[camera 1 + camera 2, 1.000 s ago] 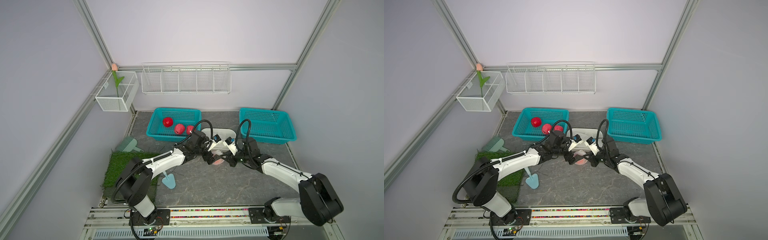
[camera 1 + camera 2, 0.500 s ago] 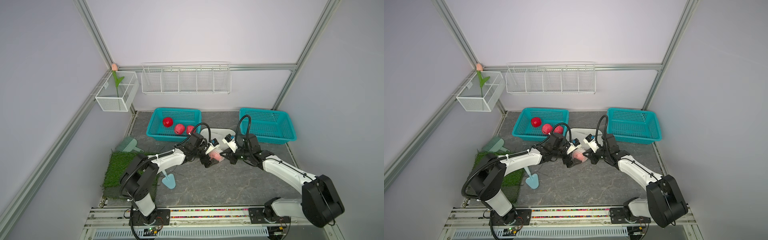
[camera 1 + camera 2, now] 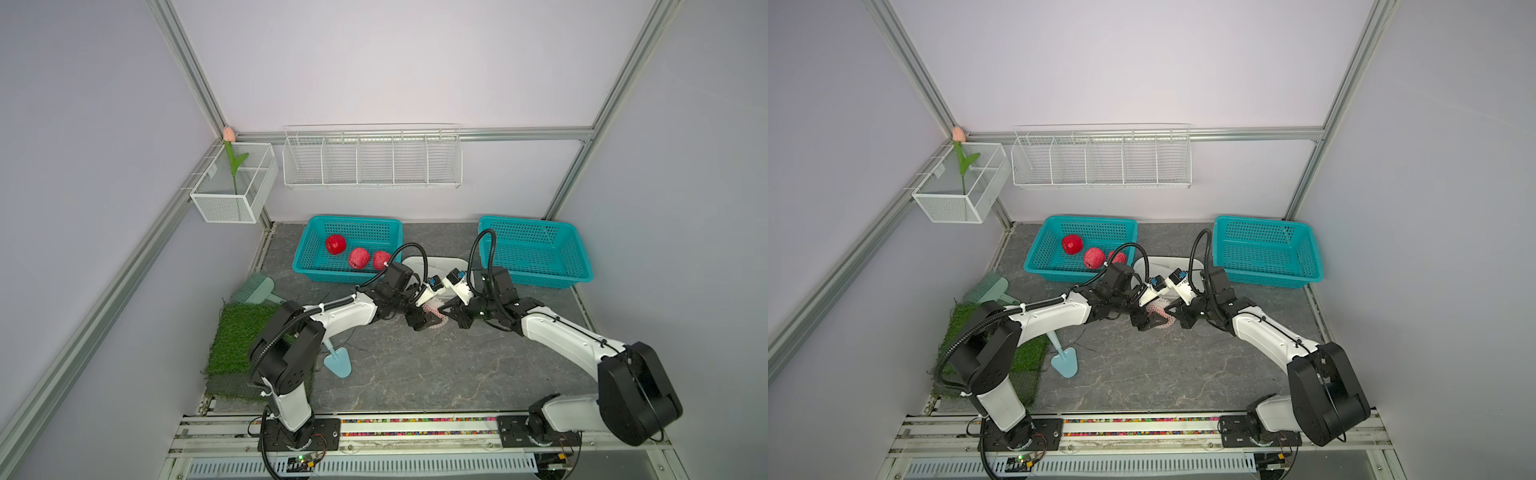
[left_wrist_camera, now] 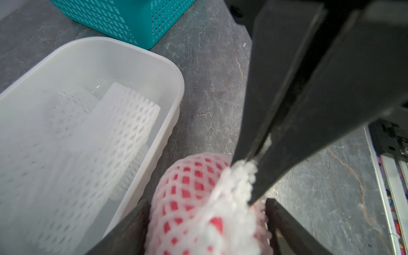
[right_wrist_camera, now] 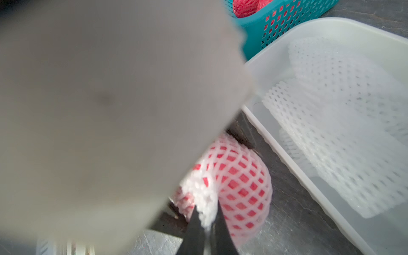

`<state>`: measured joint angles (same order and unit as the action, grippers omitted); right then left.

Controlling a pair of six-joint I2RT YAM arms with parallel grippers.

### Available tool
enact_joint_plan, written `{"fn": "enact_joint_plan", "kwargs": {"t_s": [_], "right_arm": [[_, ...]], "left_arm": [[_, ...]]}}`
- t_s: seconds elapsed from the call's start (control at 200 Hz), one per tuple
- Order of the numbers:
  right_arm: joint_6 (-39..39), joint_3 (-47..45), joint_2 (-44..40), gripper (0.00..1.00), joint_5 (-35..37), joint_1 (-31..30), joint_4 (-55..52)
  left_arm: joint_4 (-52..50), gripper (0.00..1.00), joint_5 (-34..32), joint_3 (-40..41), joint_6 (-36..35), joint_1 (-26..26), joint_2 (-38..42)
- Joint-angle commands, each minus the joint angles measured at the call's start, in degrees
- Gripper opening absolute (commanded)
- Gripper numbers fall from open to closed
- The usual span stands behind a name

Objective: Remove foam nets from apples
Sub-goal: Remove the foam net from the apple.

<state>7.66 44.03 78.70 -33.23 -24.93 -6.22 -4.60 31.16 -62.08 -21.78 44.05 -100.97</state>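
Top views show the grey table (image 3: 415,374) with two teal baskets at the sides of a white tub (image 4: 141,55). The basket left of the tub (image 3: 303,266) holds three bare apples (image 3: 359,258), and the basket right of the tub (image 3: 536,276) is empty. Inside the tub lie flat foam nets (image 4: 123,123), so I judge three apples are finished.

The last apple (image 4: 187,194) sits on the table just beside the tub's wall, with its net on. The right gripper (image 5: 206,223) is closed on the bunched net end (image 4: 238,181). The left gripper (image 4: 207,225) has its jaws at both sides of this apple, but I cannot tell whether they press.

The tub's rim is close, and away from the tub the table is free for pulling.
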Motion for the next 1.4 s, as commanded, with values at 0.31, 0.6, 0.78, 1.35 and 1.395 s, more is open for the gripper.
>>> {"fn": "enact_joint_plan", "kwargs": {"t_s": [0.31,0.6,0.78,1.35,1.395], "right_arm": [[-0.2,2.6,2.6,0.17,-1.3,-0.7,-1.4],[-1.1,2.8,2.5,0.42,0.9,0.0,-1.6],[-2.0,2.8,1.4,0.54,0.0,1.7,-0.8],[-0.6,-3.7,-6.8,0.81,-1.1,7.3,-0.6],[-0.4,-3.5,-6.0,0.81,-2.1,7.3,-1.2]], "left_arm": [[-2.5,0.6,5.1,-4.4,-1.0,0.7,-1.5],[-3.2,0.48,4.9,-4.6,-1.4,0.7,-1.9],[-2.9,0.4,4.6,-4.2,-1.6,0.7,-1.6],[0.5,0.27,1.6,-0.6,-1.1,0.6,0.9],[0.8,0.26,1.4,-0.3,-1.2,0.7,1.1]]}}
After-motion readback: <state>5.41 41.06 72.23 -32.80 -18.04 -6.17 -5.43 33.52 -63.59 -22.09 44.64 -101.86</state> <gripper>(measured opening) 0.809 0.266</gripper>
